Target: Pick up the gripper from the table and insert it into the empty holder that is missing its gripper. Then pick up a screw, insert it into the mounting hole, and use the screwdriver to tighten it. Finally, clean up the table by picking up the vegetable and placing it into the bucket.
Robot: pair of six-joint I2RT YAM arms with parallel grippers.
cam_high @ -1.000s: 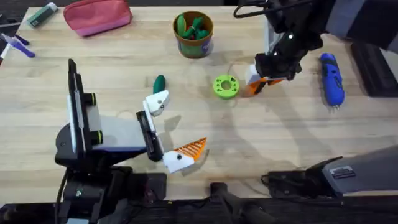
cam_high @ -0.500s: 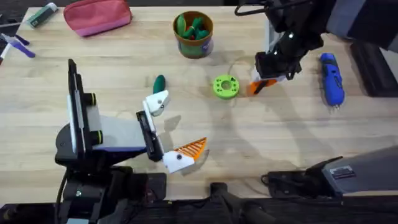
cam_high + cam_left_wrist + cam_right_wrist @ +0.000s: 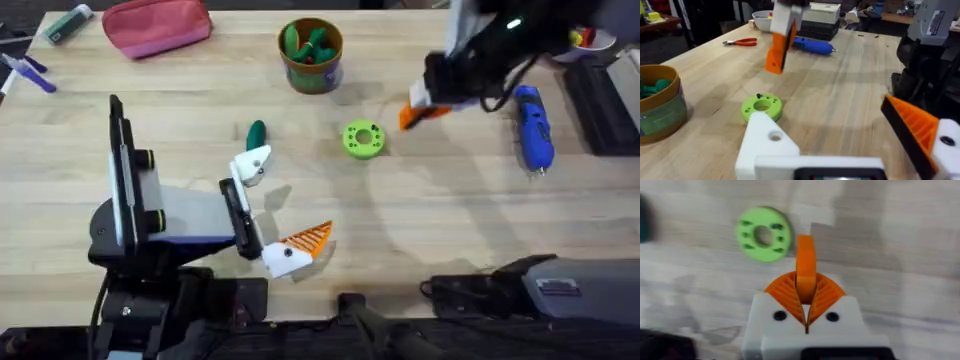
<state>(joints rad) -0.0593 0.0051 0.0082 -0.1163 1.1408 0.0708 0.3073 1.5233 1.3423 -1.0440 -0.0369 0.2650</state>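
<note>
My right gripper is shut on the small orange gripper, held in the air beyond the green ring; the orange gripper sticks out between the pads. The left gripper rests open at the near left. Its far finger is the bare white holder; the other finger carries an orange tip. The blue screwdriver lies at the right. The dark green vegetable lies just beyond the holder. The tan bucket stands at the back. A small dark screw-like bit stands on the ring.
A bright green ring with holes lies mid-table. A pink pouch and pens sit at the back left. Red-handled pliers and a white bowl lie at the far right side.
My right gripper has risen off the table and shifted back and slightly right, carrying the orange gripper with it. The left arm has not moved.
</note>
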